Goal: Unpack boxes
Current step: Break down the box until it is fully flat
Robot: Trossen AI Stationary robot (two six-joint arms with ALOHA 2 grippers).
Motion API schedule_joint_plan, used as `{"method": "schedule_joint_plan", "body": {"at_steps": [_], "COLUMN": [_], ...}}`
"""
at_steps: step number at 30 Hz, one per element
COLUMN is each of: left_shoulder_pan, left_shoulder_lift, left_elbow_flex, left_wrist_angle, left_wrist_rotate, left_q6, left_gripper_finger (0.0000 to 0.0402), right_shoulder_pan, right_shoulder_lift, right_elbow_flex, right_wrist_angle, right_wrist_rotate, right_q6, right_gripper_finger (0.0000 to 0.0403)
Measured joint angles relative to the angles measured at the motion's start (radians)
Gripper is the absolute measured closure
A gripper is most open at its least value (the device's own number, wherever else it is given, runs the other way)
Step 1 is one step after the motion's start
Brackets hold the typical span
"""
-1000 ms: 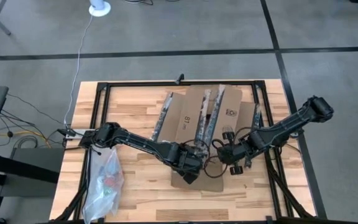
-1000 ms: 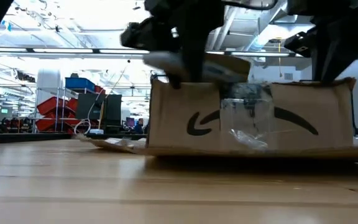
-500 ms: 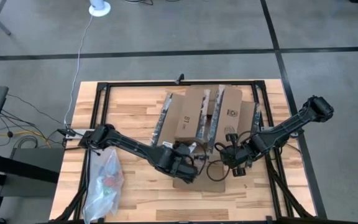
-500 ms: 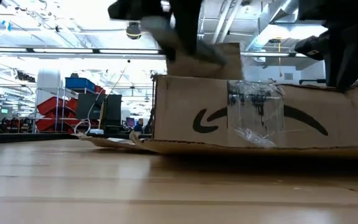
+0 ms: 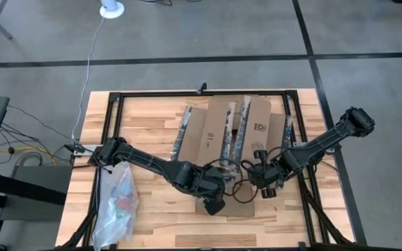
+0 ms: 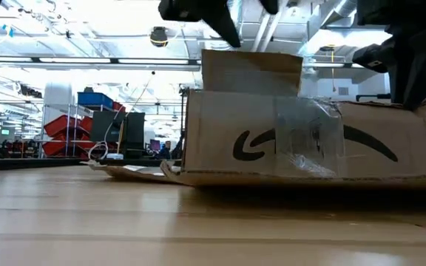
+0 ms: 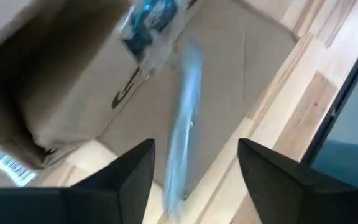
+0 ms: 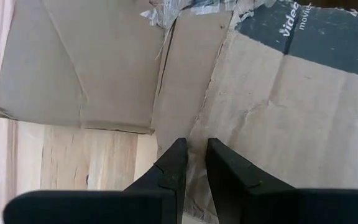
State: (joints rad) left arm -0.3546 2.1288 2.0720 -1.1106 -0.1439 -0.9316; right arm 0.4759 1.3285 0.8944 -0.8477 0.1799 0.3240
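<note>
Left pincer gapes wide over the box; right pincer pinches its cardboard wall.

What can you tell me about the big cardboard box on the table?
The cardboard box is brown and corrugated, opened up with its flaps spread over the wooden table. It has a strip of dark printed tape, "81" on one panel, a white label, and a curved arrow on its side. One flap stands up in the low view. The left gripper is open just above it; the right gripper pinches a flap's edge.
</note>
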Motion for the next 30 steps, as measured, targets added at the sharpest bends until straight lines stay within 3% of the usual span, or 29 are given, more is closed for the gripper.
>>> {"method": "schedule_joint_plan", "body": {"at_steps": [10, 16, 21, 25, 30], "left_shoulder_pan": [-0.005, -0.058, -0.065, -0.027, 0.025], "left_shoulder_lift": [0.0, -0.002, -0.005, -0.005, -0.003], "left_elbow_flex": [0.0, 0.0, 0.0, 0.001, 0.001], "left_wrist_angle": [0.013, -0.07, -0.072, 0.033, 0.052], "left_wrist_rotate": [0.005, 0.038, -0.083, -0.1, -0.111], "left_q6": [0.06, 0.035, 0.022, 0.135, 0.333], "left_gripper_finger": [0.0208, 0.0208, 0.0209, 0.0209, 0.0207], "right_shoulder_pan": [0.001, 0.022, 0.005, -0.01, -0.026], "right_shoulder_lift": [-0.005, -0.061, -0.114, -0.132, -0.131], "right_elbow_flex": [0.01, 0.077, 0.124, 0.126, 0.126], "right_wrist_angle": [-0.003, -0.089, -0.045, -0.04, -0.062], "right_wrist_rotate": [-0.002, -0.009, -0.001, 0.003, 0.004], "right_q6": [-0.029, -0.035, -0.037, -0.028, 0.002], "right_gripper_finger": [0.0355, 0.0355, 0.0355, 0.0355, 0.0355]}}
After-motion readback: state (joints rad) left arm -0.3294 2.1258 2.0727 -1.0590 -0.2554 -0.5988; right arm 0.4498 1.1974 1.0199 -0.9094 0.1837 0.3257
